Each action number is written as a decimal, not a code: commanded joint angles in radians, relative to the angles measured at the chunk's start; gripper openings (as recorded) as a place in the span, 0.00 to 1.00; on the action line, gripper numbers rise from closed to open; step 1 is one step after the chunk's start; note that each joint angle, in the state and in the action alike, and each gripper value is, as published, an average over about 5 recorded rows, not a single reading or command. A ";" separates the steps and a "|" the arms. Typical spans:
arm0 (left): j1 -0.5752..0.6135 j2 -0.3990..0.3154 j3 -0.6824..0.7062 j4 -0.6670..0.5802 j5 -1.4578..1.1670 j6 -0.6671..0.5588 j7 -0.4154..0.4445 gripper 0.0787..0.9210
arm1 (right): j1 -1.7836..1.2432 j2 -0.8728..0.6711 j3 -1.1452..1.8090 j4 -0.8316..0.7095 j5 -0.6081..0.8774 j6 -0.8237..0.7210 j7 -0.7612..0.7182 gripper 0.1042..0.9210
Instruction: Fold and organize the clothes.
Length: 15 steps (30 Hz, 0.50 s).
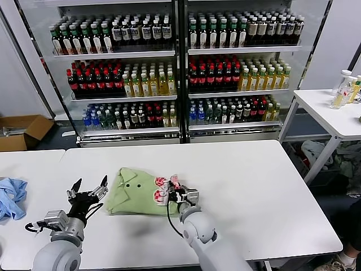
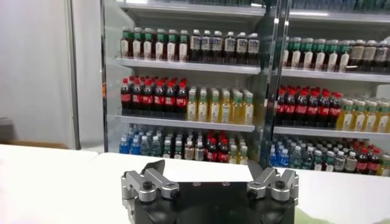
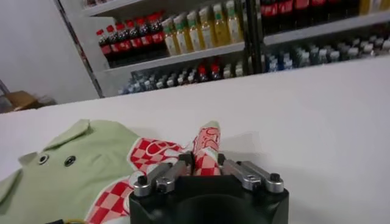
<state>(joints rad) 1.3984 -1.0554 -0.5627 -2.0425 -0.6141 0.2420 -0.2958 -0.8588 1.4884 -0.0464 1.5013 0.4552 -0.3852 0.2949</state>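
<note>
right hand: pinching shirt print fold, fingertips hidden | left hand: wide, beside shirt

The collared shirt is lying near the middle of the table; the right gripper is sitting at its right edge, pinching a raised fold; the left gripper is hovering just left of the shirt; shelves of bottles are standing behind the table.

Light green collared shirt with red-and-white checked print and small dark buttons, on white bench. Pale blue cloth at far left. Black-and-silver right pincer.
</note>
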 commanded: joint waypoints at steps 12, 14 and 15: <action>0.012 -0.005 0.042 -0.012 0.053 -0.006 0.016 0.88 | 0.109 -0.289 0.146 -0.027 -0.228 -0.063 -0.221 0.05; 0.012 -0.006 0.052 -0.015 0.068 -0.007 0.019 0.88 | 0.095 -0.297 0.157 -0.010 -0.227 -0.002 -0.205 0.06; 0.012 -0.007 0.057 -0.016 0.074 -0.008 0.020 0.88 | 0.084 -0.301 0.163 0.003 -0.223 0.037 -0.189 0.07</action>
<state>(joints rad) 1.4086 -1.0611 -0.5299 -2.0541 -0.5809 0.2361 -0.2792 -0.7772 1.2963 0.0531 1.4717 0.3010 -0.4407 0.1581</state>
